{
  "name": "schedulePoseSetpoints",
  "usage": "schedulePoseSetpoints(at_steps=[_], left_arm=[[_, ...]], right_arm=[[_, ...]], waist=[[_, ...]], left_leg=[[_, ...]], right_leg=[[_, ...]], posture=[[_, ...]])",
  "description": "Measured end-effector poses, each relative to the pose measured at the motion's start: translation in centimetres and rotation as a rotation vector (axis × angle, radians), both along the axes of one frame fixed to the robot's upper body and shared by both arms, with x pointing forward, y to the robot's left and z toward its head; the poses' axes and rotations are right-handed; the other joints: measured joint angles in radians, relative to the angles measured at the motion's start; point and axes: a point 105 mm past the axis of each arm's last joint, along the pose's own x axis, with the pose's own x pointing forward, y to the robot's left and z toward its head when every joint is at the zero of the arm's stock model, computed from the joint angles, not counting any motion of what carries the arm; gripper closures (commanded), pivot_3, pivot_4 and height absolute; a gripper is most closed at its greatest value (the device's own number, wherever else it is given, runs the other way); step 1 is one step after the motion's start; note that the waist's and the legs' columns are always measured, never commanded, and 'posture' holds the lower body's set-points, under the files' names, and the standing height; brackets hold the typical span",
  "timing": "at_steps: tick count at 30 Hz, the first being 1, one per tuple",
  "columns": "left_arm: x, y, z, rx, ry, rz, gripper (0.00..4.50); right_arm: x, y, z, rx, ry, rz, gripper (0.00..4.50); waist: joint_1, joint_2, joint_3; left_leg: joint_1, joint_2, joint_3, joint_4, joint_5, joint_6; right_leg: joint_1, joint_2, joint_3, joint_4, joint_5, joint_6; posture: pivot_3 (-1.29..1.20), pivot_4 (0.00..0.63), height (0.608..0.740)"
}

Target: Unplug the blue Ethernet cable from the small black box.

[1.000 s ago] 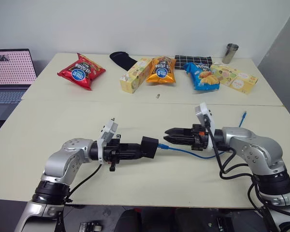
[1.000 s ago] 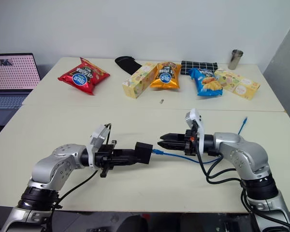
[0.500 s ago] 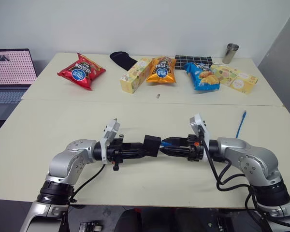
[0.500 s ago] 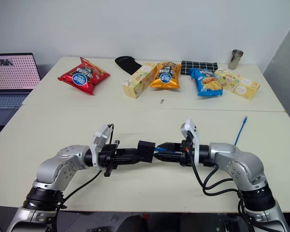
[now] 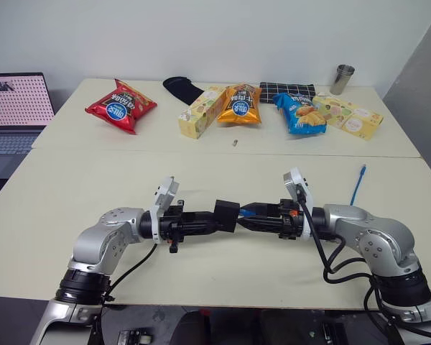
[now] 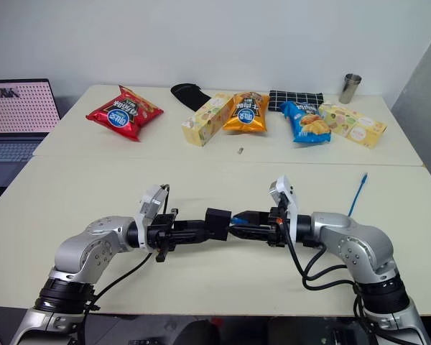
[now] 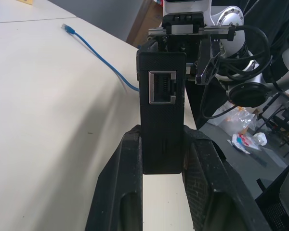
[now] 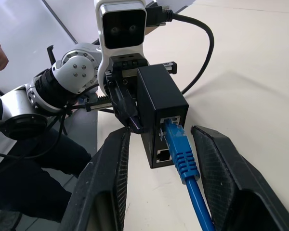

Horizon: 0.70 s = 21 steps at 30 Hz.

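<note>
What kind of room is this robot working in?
Probably an office or lab used for testing: pale tables against a bare wall, an open laptop at one side, and snack bags laid out in a row.

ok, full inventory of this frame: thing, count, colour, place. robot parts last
small black box: 1, black, held above the near table
blue Ethernet cable: 1, blue, plugged into the box, far end lying at the table's right edge
snack bags: 3, red, orange, blue, far table
snack boxes: 2, yellow, far table
black cloth: 1, far table
checked pouch: 1, black-white, far table
metal cup: 1, silver, far right corner
laptop: 1, far left
left gripper: shut on the box
right gripper: open, fingers either side of the plug
</note>
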Motion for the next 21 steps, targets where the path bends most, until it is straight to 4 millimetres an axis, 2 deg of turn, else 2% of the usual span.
schedulePoseSetpoints(at_steps=[5, 6, 8, 13, 16, 18, 21], left_arm=[[-0.01, 0.0, 0.01, -0.001, 0.0, -0.001, 3.72], [-0.01, 0.0, 0.01, -0.001, 0.0, -0.001, 3.72], [-0.01, 0.0, 0.02, -0.001, 0.0, -0.001, 3.72], [-0.07, 0.02, 0.05, -0.006, 0.002, -0.003, 3.72], [-0.2, 0.0, 0.05, -0.017, 0.007, -0.009, 3.72], [-0.26, -0.09, 0.07, -0.018, 0.006, -0.011, 3.73], [-0.29, -0.1, 0.11, -0.022, 0.006, -0.014, 3.72]], right_arm=[[0.04, 0.0, 0.03, 0.001, 0.0, 0.0, 2.36], [0.06, 0.01, 0.04, 0.001, 0.0, 0.0, 2.73], [0.14, 0.04, 0.14, 0.001, -0.003, 0.0, 2.95], [0.15, -0.05, 0.28, -0.003, -0.009, 0.008, 4.08], [0.06, -0.17, 0.37, -0.011, -0.018, 0.022, 4.16], [0.1, -0.34, 0.38, -0.021, -0.023, 0.028, 4.44], [0.2, -0.35, 0.45, -0.021, -0.023, 0.038, 4.44]], waist=[[0.0, 0.0, 0.0], [0.0, 0.0, 0.0], [0.0, 0.0, 0.0], [0.0, 0.0, 0.0], [0.0, 0.0, 0.0], [0.0, 0.0, 0.0], [0.0, 0.0, 0.0]], left_leg=[[0.0, 0.0, 0.0, 0.0, 0.0, 0.0], [0.0, 0.0, 0.0, 0.0, 0.0, 0.0], [0.0, 0.0, 0.0, 0.0, 0.0, 0.0], [0.0, 0.0, 0.0, 0.0, 0.0, 0.0], [0.0, 0.0, 0.0, 0.0, 0.0, 0.0], [0.0, 0.0, 0.0, 0.0, 0.0, 0.0], [0.0, 0.0, 0.0, 0.0, 0.0, 0.0]], right_leg=[[0.0, 0.0, 0.0, 0.0, 0.0, 0.0], [0.0, 0.0, 0.0, 0.0, 0.0, 0.0], [0.0, 0.0, 0.0, 0.0, 0.0, 0.0], [0.0, 0.0, 0.0, 0.0, 0.0, 0.0], [0.0, 0.0, 0.0, 0.0, 0.0, 0.0], [0.0, 0.0, 0.0, -0.001, 0.0, 0.0], [0.0, 0.0, 0.0, -0.001, 0.0, 0.0]], posture=[[0.0, 0.15, 0.74], [0.0, 0.15, 0.74], [0.0, 0.15, 0.74], [0.0, 0.15, 0.74], [0.0, 0.15, 0.74], [0.0, 0.15, 0.74], [0.0, 0.15, 0.74]])
